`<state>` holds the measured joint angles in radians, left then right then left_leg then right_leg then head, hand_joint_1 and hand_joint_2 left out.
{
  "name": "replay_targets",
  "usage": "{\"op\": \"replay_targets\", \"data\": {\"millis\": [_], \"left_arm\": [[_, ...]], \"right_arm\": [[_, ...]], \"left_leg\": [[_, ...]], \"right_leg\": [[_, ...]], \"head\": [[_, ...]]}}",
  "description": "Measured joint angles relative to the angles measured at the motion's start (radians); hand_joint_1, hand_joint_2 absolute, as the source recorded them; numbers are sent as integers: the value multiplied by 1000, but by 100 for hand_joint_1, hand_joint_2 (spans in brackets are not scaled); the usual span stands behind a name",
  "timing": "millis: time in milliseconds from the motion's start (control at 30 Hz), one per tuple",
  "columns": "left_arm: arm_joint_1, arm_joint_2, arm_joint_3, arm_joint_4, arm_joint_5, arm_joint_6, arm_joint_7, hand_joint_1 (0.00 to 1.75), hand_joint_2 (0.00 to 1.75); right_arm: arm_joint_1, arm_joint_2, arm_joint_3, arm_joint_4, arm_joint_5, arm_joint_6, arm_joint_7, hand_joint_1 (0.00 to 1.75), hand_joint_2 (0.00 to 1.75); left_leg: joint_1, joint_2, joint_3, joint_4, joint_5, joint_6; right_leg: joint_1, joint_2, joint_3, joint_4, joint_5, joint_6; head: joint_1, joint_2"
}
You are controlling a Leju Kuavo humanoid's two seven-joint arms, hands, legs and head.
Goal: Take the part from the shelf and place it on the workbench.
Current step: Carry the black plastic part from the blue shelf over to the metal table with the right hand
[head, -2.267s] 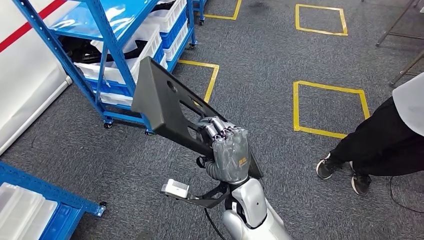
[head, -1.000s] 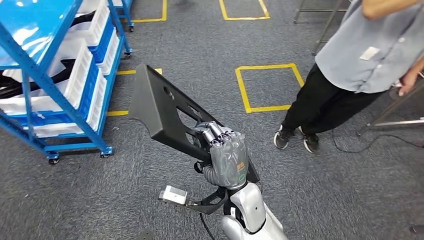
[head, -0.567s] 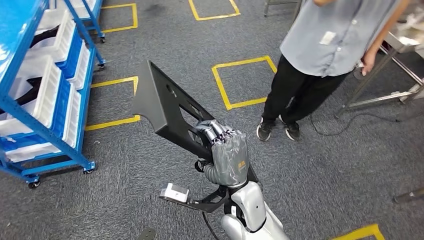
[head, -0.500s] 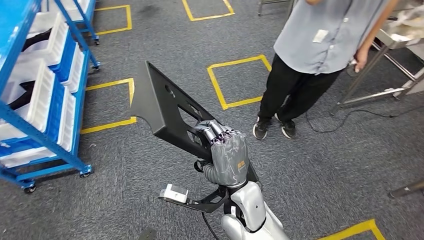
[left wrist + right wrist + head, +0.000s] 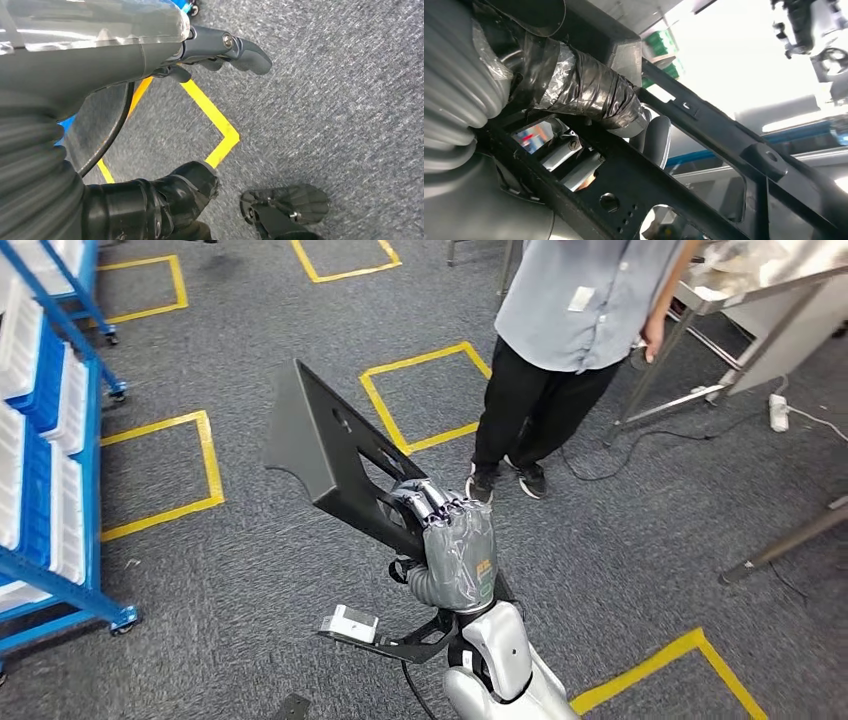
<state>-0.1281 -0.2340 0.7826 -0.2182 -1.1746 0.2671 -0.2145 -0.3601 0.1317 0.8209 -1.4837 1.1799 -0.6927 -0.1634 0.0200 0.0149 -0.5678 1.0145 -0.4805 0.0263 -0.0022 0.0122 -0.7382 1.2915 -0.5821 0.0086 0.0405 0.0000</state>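
Black part point(image 5: 335, 455) gripped by right hand point(image 5: 458, 552); wrist view shows fingers point(image 5: 574, 170) through its slot.

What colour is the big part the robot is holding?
Black. The part, gripped by the right hand, shows best in the head view.

Grey carpet point(image 5: 300, 610) covers the floor, marked with yellow tape squares point(image 5: 425, 395) at upper centre and left. A blue rack point(image 5: 50, 490) with white bins stands along the left edge. A metal-legged counter point(image 5: 760, 300) fills the upper right corner, with a person point(image 5: 570, 330) standing just beside it and a cable point(image 5: 640, 445) trailing beneath.
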Motion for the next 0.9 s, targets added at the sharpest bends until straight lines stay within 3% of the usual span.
{"op": "replay_targets", "data": {"millis": [33,67,100,167,233,267,333,400,467,500,533,567,633,700,767,800,833,900], "left_arm": [[1,0,0,0,0,1,1,0,175],[0,1,0,0,1,2,1,0,175],[0,1,0,0,1,2,2,0,175],[-1,-1,1,0,1,3,2,0,175],[-1,-3,1,0,1,3,2,0,175],[-2,-3,1,0,1,3,2,0,175],[-4,-4,1,0,1,3,2,0,175],[-6,-4,1,0,2,4,2,0,175],[-5,-3,1,0,2,4,2,0,175],[-2,-3,1,0,2,4,1,0,175],[0,-3,1,0,2,4,1,0,175],[2,-3,1,0,2,3,-1,0,175],[3,-3,1,0,2,-1,-7,0,175],[2,-2,1,0,2,-7,-13,0,175],[2,-1,1,0,2,-12,-19,0,175],[0,-1,1,0,2,-14,-22,0,175],[-1,-1,1,0,2,-17,-25,0,175],[-1,-2,1,0,2,-21,-29,0,175]], "right_arm": [[0,-1,0,2,-1,0,1,175,175],[1,-3,0,4,-3,0,2,175,175],[1,-3,0,5,-3,0,2,175,175],[-2,-4,0,6,-4,0,3,175,175],[-6,-3,1,6,-4,0,3,175,175],[-8,-4,2,6,-4,0,4,175,175],[-7,-4,3,6,-4,0,6,175,175],[-9,-4,3,6,-4,0,7,175,175],[-12,-3,7,8,-5,0,8,175,175],[-12,-3,8,10,-5,0,8,175,175],[-11,-3,10,11,-5,0,8,175,175],[-10,-3,10,13,-5,0,8,175,175],[-9,-3,10,15,-5,0,8,175,175],[-10,-3,11,15,-4,0,8,175,175],[-10,-3,12,15,-4,0,8,175,175],[-9,-3,12,15,-4,0,8,175,175],[-7,-3,12,15,-3,0,8,175,175],[-7,-5,12,15,-2,0,8,175,175]], "left_leg": [[-1,13,1,0,-2,1],[-1,25,2,1,-3,1],[-1,36,5,1,-6,0],[-4,55,13,2,-13,-5],[-9,73,18,3,-19,-13],[-11,84,20,2,-20,-17],[-13,101,25,-1,-25,-26],[-13,70,16,29,-52,-35],[-9,20,-35,136,-108,-41],[-8,8,-67,200,-132,-42],[-6,1,-92,244,-140,-43],[-5,-2,-102,255,-128,-44],[1,-14,-72,171,-59,-47],[7,-48,-27,65,-14,-47],[6,-67,-11,29,-13,-40],[5,-61,-10,26,-12,-33],[5,-52,-9,24,-10,-27],[6,-33,-7,18,-5,-14]], "right_leg": [[-2,-2,-16,31,-4,2],[-3,-5,-13,25,11,2],[-4,-11,11,-21,41,0],[5,-54,86,-162,102,-11],[18,-90,127,-245,119,-23],[23,-89,129,-251,115,-26],[19,-65,130,-262,119,-35],[11,-43,137,-275,126,-44],[6,-20,141,-279,128,-51],[6,-8,141,-277,128,-54],[6,6,141,-275,127,-55],[5,21,141,-273,126,-54],[0,50,140,-263,122,-49],[-1,75,134,-249,115,-39],[-2,93,125,-241,115,-27],[-3,102,121,-241,117,-22],[-3,99,119,-240,117,-18],[-2,58,101,-205,94,-7]], "head": [[0,0],[0,0],[0,0],[0,0],[0,0],[0,0],[0,0],[-1,0],[-2,0],[-2,0],[-2,0],[-2,0],[-2,0],[-2,0],[-2,0],[-2,0],[-2,0],[1,0]]}}
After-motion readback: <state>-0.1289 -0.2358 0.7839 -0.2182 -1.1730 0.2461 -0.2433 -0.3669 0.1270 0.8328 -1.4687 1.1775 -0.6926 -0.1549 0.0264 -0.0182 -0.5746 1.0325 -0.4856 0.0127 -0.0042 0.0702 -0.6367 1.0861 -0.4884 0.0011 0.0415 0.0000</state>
